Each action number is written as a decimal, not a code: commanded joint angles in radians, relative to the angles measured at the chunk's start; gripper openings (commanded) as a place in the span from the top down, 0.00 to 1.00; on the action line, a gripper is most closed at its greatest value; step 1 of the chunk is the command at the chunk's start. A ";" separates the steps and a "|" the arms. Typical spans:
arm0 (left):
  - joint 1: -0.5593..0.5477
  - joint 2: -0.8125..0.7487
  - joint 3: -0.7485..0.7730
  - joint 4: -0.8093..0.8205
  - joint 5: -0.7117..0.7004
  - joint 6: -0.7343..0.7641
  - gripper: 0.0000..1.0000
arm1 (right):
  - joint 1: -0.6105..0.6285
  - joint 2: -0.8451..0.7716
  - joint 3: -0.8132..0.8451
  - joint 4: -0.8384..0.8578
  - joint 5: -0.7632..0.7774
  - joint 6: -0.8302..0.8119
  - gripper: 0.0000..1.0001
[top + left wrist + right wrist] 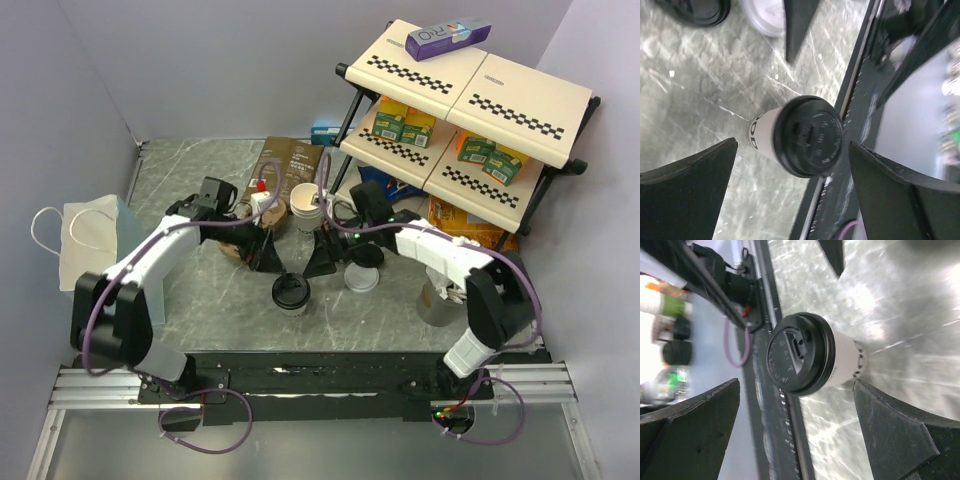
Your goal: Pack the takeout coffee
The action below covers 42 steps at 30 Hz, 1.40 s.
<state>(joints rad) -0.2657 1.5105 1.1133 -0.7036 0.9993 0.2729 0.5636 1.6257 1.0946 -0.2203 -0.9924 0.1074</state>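
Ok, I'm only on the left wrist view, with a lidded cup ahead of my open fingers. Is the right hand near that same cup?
Observer: Yes. The right hand is open and points at that same lidded cup from the cup's right side, not touching it.
Operator: Any unlidded cups around?
Observer: An open white cup, no lid, stands beyond the lidded one, farther up the top view.
Operator: And a bag?
Observer: A white paper bag with handles sits at the far left of the top view.
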 commanded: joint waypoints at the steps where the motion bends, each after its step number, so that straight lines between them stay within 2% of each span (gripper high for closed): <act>1: -0.101 -0.154 0.022 -0.027 -0.144 0.123 0.01 | -0.034 -0.154 0.149 -0.238 0.095 -0.221 0.00; 5: -0.191 -0.200 0.016 -0.036 -0.218 0.176 0.00 | -0.070 -0.237 0.180 -0.277 0.156 -0.244 0.00; 9: -0.224 -0.213 0.003 -0.059 -0.272 0.250 0.01 | -0.094 -0.314 0.183 -0.350 0.204 -0.282 0.00; 13: -0.277 -0.200 -0.009 -0.043 -0.298 0.265 0.01 | -0.097 -0.400 0.070 -0.360 0.257 -0.299 0.00; 18: -0.378 -0.197 -0.033 -0.005 -0.421 0.308 0.01 | -0.139 -0.494 -0.033 -0.358 0.287 -0.301 0.00; 20: -0.401 -0.238 -0.059 0.073 -0.496 0.281 0.01 | -0.152 -0.516 -0.053 -0.353 0.314 -0.295 0.00; 23: -0.417 -0.333 -0.112 0.169 -0.528 0.296 0.01 | -0.179 -0.535 -0.097 -0.350 0.293 -0.294 0.00; 26: -0.429 -0.397 -0.138 0.243 -0.582 0.258 0.01 | -0.168 -0.529 -0.119 -0.389 0.218 -0.426 0.00; 27: -0.429 -0.407 -0.138 0.266 -0.659 0.218 0.01 | -0.153 -0.520 -0.128 -0.404 0.260 -0.454 0.00; 30: -0.354 -0.430 -0.103 0.296 -0.694 0.076 0.01 | -0.070 -0.451 -0.111 -0.410 0.317 -0.495 0.02; 34: -0.082 -0.434 0.009 0.296 -0.613 -0.205 0.01 | 0.138 -0.327 -0.113 -0.312 0.489 -0.444 0.05; 37: 0.035 -0.434 0.081 0.263 -0.593 -0.256 0.01 | 0.173 -0.215 -0.091 -0.275 0.540 -0.294 0.05; 41: 0.123 -0.496 0.118 0.253 -0.610 -0.250 0.01 | 0.214 -0.133 -0.099 -0.203 0.566 -0.236 0.05; 42: 0.135 -0.513 0.117 0.254 -0.616 -0.250 0.01 | 0.216 -0.121 -0.104 -0.183 0.555 -0.235 0.00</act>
<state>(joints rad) -0.1814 1.0790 1.1893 -0.4656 0.3763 0.0963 0.7582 1.4651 0.9760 -0.5133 -0.4919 -0.2115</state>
